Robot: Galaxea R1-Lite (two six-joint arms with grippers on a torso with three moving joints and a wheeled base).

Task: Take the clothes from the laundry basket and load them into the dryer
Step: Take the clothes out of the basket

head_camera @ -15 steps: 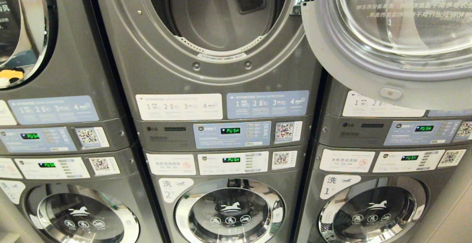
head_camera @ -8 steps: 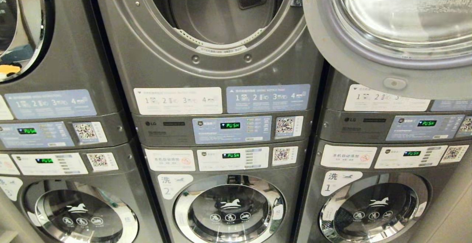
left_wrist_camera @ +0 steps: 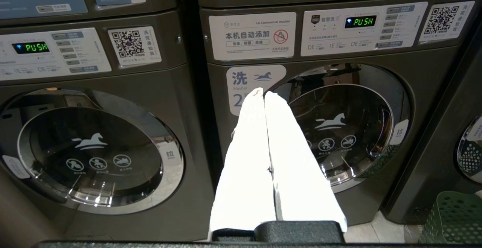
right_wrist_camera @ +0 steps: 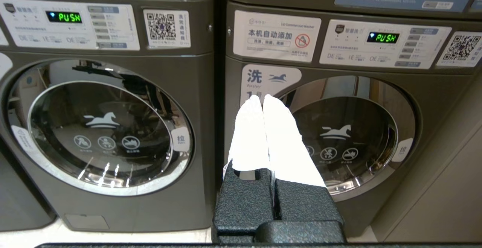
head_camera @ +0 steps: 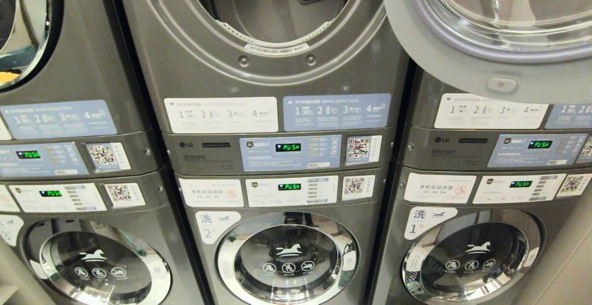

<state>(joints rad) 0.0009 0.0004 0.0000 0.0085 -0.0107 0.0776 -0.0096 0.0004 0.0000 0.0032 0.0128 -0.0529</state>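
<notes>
The dryer [head_camera: 277, 64] is the upper middle grey machine. Its drum stands empty and its round door [head_camera: 490, 64] is swung out to the right. A corner of the green perforated laundry basket [left_wrist_camera: 452, 218] shows on the floor in the left wrist view, to the right of the middle washer. The clothes are out of view. My left gripper [left_wrist_camera: 263, 92] is shut and empty, white fingers pressed together, pointing at washer 2. My right gripper [right_wrist_camera: 262, 97] is also shut and empty, in front of washer 1. Neither arm shows in the head view.
Three stacked grey machines fill the view, with closed washer doors [head_camera: 286, 256] below and control panels [head_camera: 289, 152] reading PUSH. The open dryer door overhangs the right stack. A beige wall [right_wrist_camera: 444, 187] stands to the right of washer 1, with pale floor [right_wrist_camera: 113, 236] below.
The whole head view has slid upward in the picture, so the camera has moved down. No gripper or object shows any move of its own.
</notes>
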